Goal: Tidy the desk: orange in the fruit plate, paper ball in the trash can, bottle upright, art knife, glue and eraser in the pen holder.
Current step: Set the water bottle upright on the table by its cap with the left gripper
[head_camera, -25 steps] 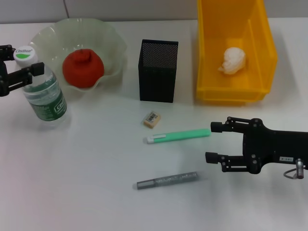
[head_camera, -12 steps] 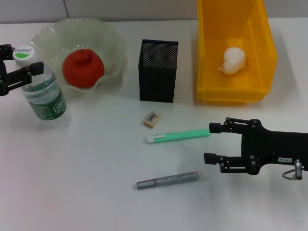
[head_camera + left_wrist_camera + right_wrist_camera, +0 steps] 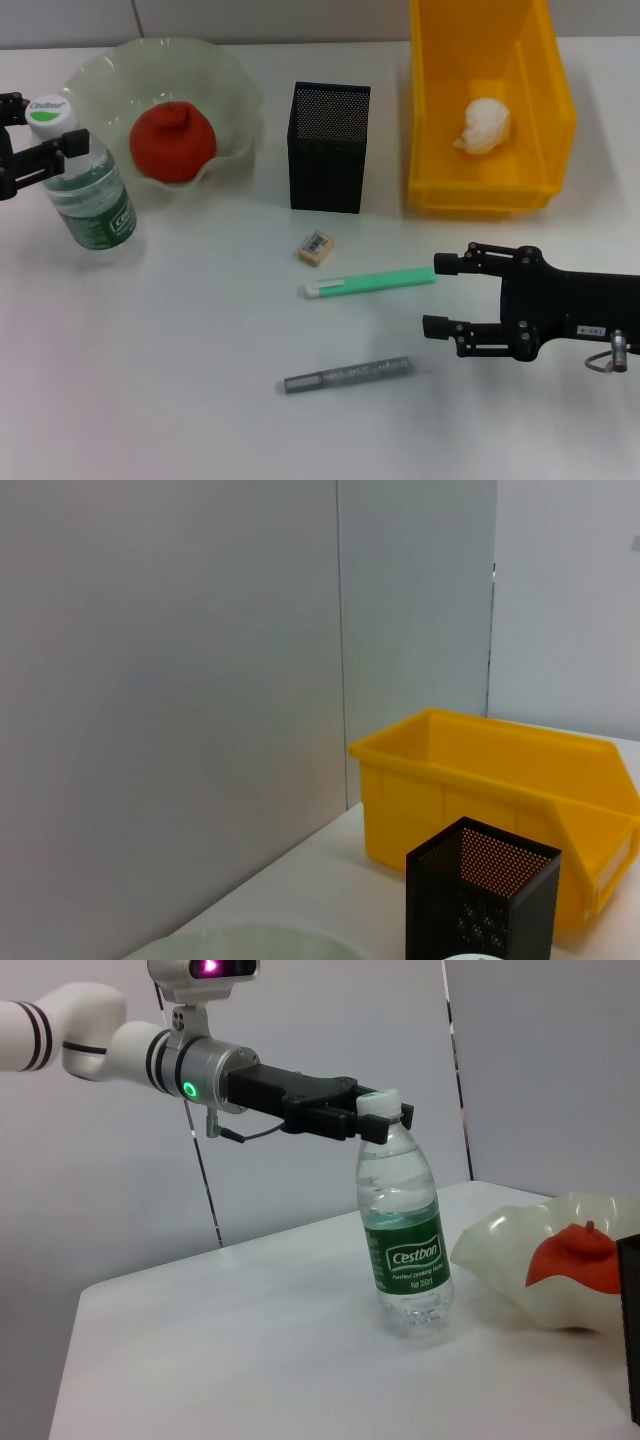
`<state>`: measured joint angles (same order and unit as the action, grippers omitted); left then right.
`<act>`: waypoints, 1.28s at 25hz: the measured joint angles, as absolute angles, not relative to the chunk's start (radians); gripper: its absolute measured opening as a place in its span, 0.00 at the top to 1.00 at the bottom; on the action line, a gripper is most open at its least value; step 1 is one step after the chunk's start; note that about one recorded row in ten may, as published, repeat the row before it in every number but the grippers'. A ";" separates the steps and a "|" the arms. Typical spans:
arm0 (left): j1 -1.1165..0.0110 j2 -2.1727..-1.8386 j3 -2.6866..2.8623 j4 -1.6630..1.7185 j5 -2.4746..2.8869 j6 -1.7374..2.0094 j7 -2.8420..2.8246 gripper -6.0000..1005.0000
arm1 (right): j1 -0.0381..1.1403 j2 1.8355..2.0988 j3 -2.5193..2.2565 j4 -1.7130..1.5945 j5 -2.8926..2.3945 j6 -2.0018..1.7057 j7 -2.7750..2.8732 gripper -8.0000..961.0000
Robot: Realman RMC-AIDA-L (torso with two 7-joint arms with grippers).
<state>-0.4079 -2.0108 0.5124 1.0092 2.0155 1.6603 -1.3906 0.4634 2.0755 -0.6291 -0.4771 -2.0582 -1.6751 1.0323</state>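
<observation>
The bottle point(image 3: 90, 195) point(image 3: 405, 1250) stands upright at the table's left, with my left gripper point(image 3: 42, 140) point(image 3: 378, 1118) shut on its neck under the white cap. The orange point(image 3: 172, 140) point(image 3: 572, 1260) lies in the fruit plate point(image 3: 235, 75) point(image 3: 495, 1250). In the trash can point(image 3: 480, 195) point(image 3: 480, 780) lies the paper ball point(image 3: 483, 125). The pen holder point(image 3: 328, 147) point(image 3: 480, 895) stands between them. In front of it lie the eraser point(image 3: 316, 248), a green glue stick point(image 3: 370, 283) and the grey art knife point(image 3: 347, 375). My right gripper point(image 3: 443, 296) is open, just right of the green stick's end.
The white table runs on toward its near edge in front of the art knife. A grey wall stands behind the table. The trash can's tall walls rise at the back right, close behind my right arm point(image 3: 580, 310).
My right gripper has stayed in place, by the end of the green stick. The left gripper and the bottle's cap have barely shifted.
</observation>
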 joint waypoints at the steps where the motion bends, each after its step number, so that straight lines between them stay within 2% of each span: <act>1: -0.405 -2.009 0.512 1.005 2.015 1.652 -1.390 0.55 | 0.463 2.075 -0.629 -0.477 -2.058 -1.675 1.032 0.19; 14: -0.398 -1.994 0.457 0.948 2.005 1.632 -1.390 0.54 | 0.463 2.075 -0.627 -0.477 -2.057 -1.675 1.035 0.19; 32: -0.406 -1.998 0.455 0.908 2.005 1.599 -1.364 0.53 | 0.463 2.075 -0.633 -0.483 -2.057 -1.675 1.041 0.19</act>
<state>-0.4059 -1.9977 0.4547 0.9083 2.0046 1.5990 -1.3636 0.4632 2.0745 -0.6333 -0.4827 -2.0569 -1.6751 1.0410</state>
